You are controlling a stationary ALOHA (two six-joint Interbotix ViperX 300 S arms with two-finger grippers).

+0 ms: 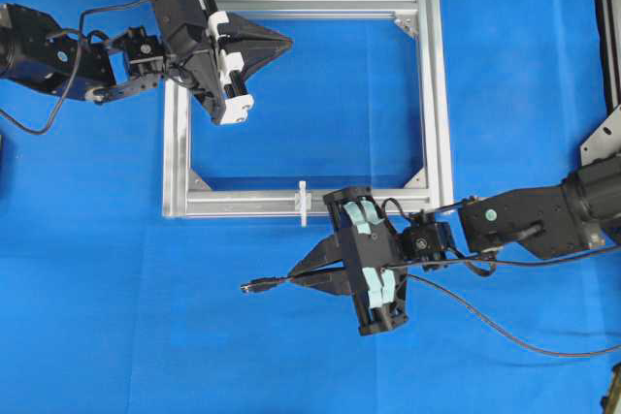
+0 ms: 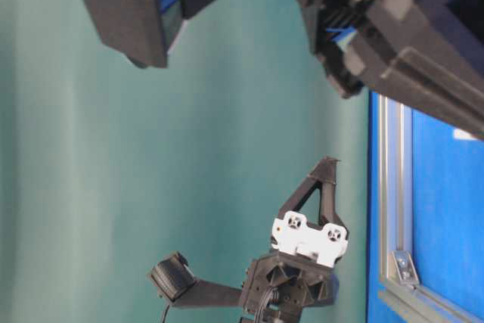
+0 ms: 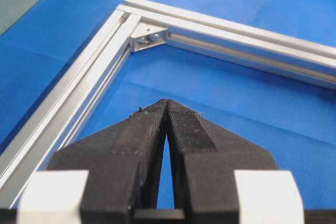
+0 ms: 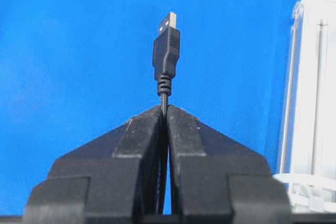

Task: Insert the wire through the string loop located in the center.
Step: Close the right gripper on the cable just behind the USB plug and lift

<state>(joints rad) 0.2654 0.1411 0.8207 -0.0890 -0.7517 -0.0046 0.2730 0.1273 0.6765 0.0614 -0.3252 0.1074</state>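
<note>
The right gripper (image 1: 296, 278) pinches the wire (image 4: 166, 51) just behind its USB plug, leaving the tip free to lead into the string loop (image 1: 303, 203) standing mid-way along the aluminium frame (image 1: 441, 104) near rail. The left gripper (image 1: 283, 43) hangs closed and empty over the frame's far-left corner, out of the way.
</note>
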